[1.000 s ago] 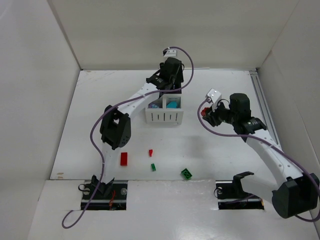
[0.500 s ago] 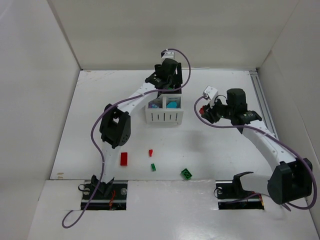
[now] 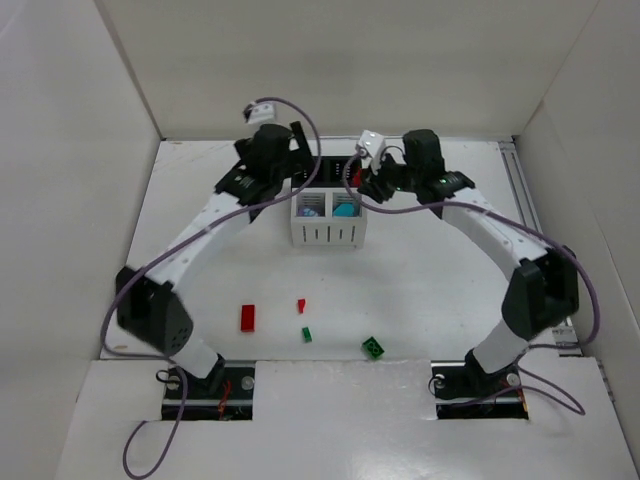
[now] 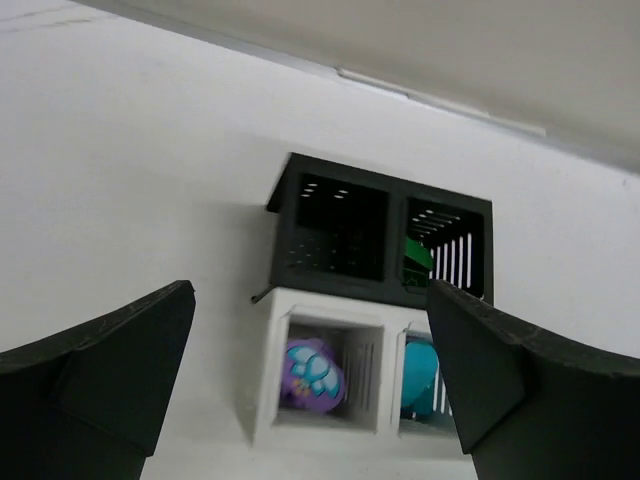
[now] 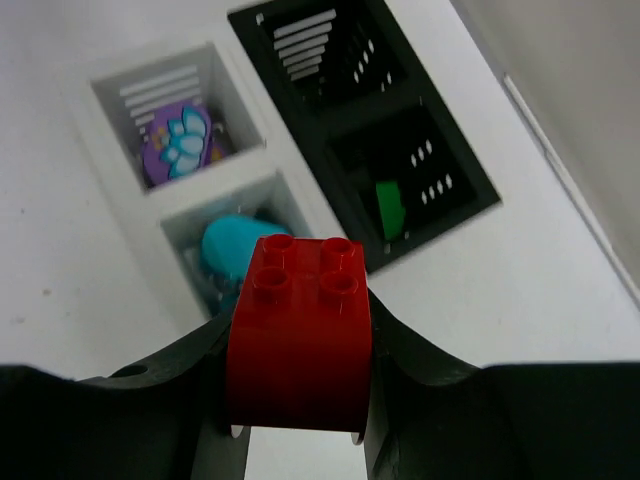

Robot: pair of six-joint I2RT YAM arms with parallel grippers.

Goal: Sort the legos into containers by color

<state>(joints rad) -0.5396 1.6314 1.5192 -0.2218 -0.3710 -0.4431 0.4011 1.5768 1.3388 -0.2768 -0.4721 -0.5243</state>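
The red two-by-two brick (image 5: 298,330) is clamped in the right gripper (image 3: 363,182), held over the right side of the four-compartment bin block (image 3: 328,234). Its white compartments hold a purple piece (image 5: 178,140) and a cyan piece (image 5: 235,245), and one black compartment holds a green piece (image 5: 390,208). The left gripper (image 4: 310,298) hangs spread wide above the bin.

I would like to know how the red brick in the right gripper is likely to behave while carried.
The red brick looks like rigid moulded plastic, so it probably won't deform in the right gripper. Its glossy sides might slip if the squeeze loosens. Small beside the fingers, it is likely light.
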